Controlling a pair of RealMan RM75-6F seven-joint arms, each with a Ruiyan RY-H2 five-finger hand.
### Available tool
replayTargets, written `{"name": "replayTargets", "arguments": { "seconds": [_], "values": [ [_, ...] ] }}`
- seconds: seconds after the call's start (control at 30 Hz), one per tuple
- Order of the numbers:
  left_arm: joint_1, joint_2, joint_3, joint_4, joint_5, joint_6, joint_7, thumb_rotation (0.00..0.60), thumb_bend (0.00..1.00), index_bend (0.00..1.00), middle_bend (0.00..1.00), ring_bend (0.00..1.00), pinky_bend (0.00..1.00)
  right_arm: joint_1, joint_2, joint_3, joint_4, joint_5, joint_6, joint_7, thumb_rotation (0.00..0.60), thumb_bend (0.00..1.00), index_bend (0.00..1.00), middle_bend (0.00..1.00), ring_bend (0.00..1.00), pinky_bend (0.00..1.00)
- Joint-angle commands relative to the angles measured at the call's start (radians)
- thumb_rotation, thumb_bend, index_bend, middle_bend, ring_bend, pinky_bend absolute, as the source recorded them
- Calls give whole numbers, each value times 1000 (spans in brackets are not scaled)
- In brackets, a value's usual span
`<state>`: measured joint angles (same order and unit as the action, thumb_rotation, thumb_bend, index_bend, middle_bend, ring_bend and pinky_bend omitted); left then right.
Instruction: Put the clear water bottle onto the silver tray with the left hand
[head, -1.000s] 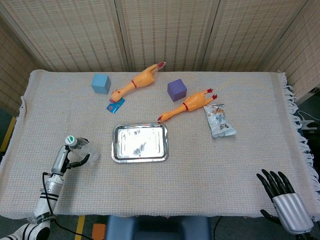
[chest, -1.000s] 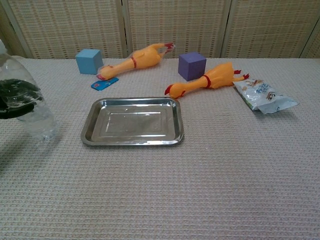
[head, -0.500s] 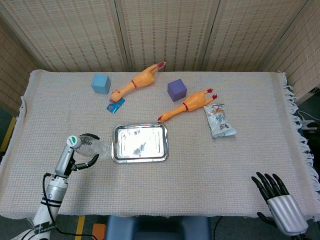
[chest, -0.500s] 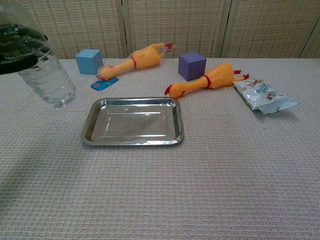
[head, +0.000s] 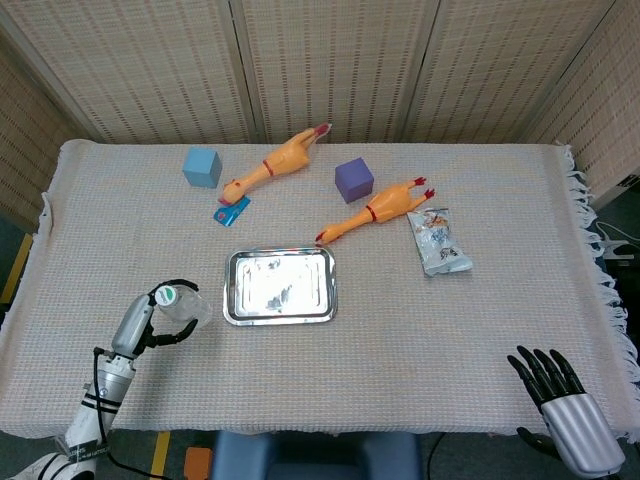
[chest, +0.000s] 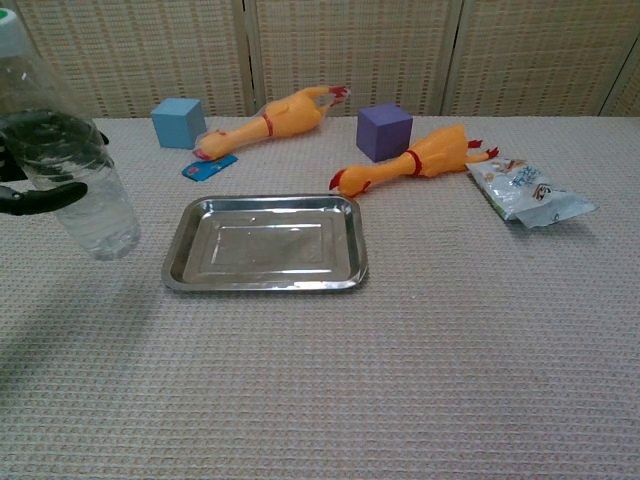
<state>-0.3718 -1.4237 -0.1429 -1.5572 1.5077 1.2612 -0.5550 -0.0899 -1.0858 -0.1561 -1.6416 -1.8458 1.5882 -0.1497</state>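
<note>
The clear water bottle (chest: 75, 190) with a white and green cap (head: 168, 296) stands nearly upright just left of the silver tray (chest: 265, 245). My left hand (chest: 45, 165) grips it, black fingers wrapped round its upper body. In the head view the left hand (head: 160, 325) and the bottle (head: 190, 310) sit a little left of the empty tray (head: 280, 318). Whether the bottle's base touches the cloth I cannot tell. My right hand (head: 560, 395) hangs at the near right table edge, fingers spread, holding nothing.
Behind the tray lie two yellow rubber chickens (head: 275, 162) (head: 375, 210), a blue cube (head: 202, 166), a purple cube (head: 353, 179) and a small blue tag (head: 231, 211). A silver snack packet (head: 438, 241) lies to the right. A woven cloth covers the table.
My left hand lifted the bottle off the cloth, swung it up tilted toward the tray, then lowered it more upright, closer to the tray's left edge. The right hand barely shifted.
</note>
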Motion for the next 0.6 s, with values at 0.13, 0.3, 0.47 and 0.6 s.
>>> {"name": "replayTargets", "arguments": {
  "seconds": [0.13,0.3,0.47,0.6],
  "values": [
    [14,72,83,-275,-9,-35,49,600,433,282,356,214,357,-1,-5,2,1,3,-4,-13,600,24,0,0,0,0],
    [29,-30,156,-32,-1,-88,-116,600,432,281,351,209,351,0,-11,3,-1,8,-14,-28,600,24,0,0,0,0],
    [27,-70,165,60,31,-78,-170,600,431,281,345,204,346,-2,-13,6,-1,13,-11,-32,600,24,0,0,0,0],
    [22,-58,164,47,54,-59,-175,600,432,280,345,203,345,-1,-17,7,0,19,-20,-37,600,24,0,0,0,0]
  ]
}}
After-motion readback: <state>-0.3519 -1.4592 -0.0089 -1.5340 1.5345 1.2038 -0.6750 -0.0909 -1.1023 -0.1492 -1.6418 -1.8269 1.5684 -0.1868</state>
